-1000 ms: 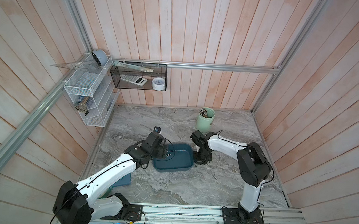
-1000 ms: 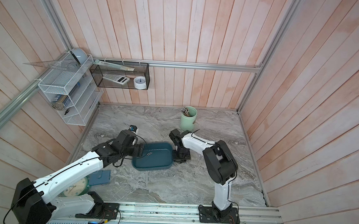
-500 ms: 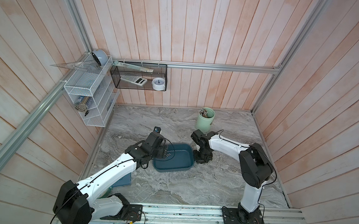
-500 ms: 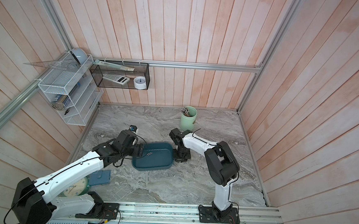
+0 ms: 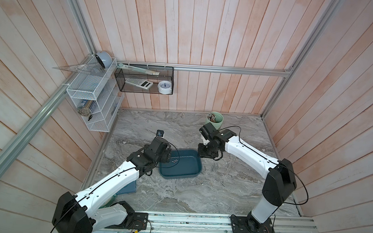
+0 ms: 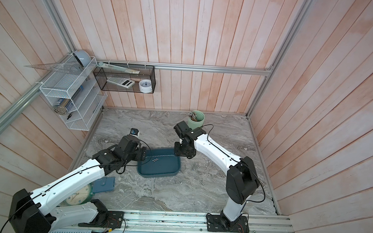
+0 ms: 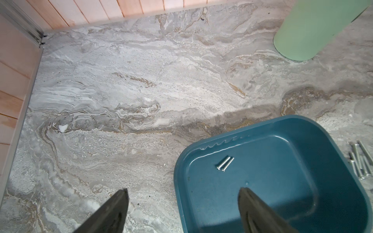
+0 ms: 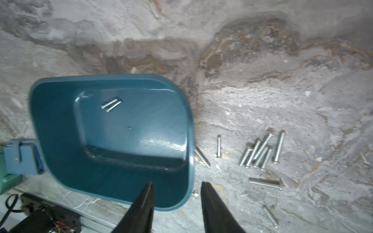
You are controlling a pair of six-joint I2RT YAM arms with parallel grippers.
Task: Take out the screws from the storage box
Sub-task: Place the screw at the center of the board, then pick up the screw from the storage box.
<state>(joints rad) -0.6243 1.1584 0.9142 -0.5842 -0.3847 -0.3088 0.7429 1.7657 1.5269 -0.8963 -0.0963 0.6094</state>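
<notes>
Grey veined marble-look desk (image 5: 176, 194) — near its middle sits a shallow dark teal plastic tray (image 5: 186, 170), with small silver metal screws (image 5: 215, 167) scattered just beside it, toward the right edge. A pale green cylindrical cup (image 5: 216, 123) stands at the far edge; a flat blue box (image 6: 103, 184) and a round green-rimmed clock (image 6: 77, 195) lie near the front-left corner.

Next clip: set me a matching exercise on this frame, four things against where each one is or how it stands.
Things:
1. pair of screws
2. cluster of screws
3. green cup
4. left end effector

Places or states:
A. on the table beside the storage box
B. open, one finger over the box, one over the table
C. inside the storage box
D. holds a bundle of sticks

Pairs: 1-C, 2-A, 3-D, 4-B
</notes>
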